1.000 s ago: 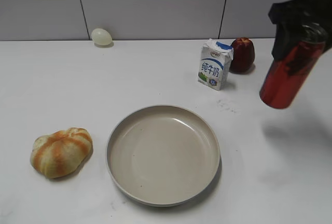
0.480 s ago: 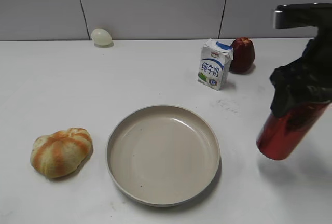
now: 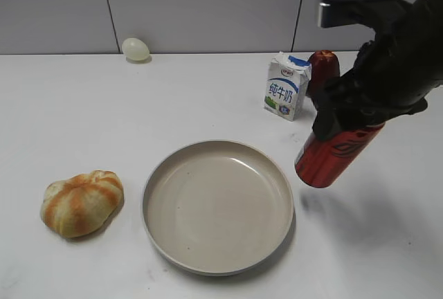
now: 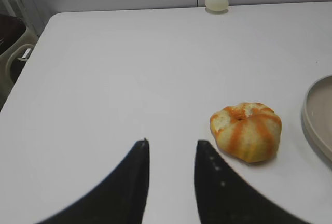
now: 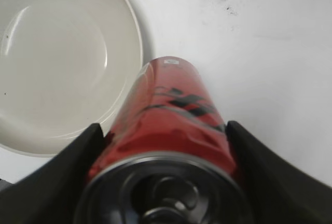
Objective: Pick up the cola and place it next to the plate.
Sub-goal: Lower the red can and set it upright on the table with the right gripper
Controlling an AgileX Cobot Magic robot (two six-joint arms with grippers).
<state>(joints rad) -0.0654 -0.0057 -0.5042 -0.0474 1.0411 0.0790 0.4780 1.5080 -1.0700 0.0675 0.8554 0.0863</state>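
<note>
My right gripper (image 3: 360, 109) is shut on the cola (image 3: 331, 155), a slim glossy red can with dark lettering. It holds the can tilted in the air, just right of the plate (image 3: 218, 205) and above the white table. In the right wrist view the cola (image 5: 171, 115) fills the space between the two black fingers (image 5: 163, 146), its silver top and pull tab towards the camera, with the beige plate (image 5: 124, 32) at the upper left. My left gripper (image 4: 171, 149) is open and empty over bare table; the plate's rim (image 4: 311, 120) shows at the right edge.
A white-and-blue milk carton (image 3: 287, 86) and a dark red fruit (image 3: 323, 70) stand behind the can. An orange-striped bun (image 3: 82, 202) lies left of the plate, also in the left wrist view (image 4: 246, 130). A pale egg (image 3: 136, 49) sits by the back wall.
My right gripper has carried the cola down and to the left, from the far right edge to just beside the plate's right rim. The left arm has not moved.
</note>
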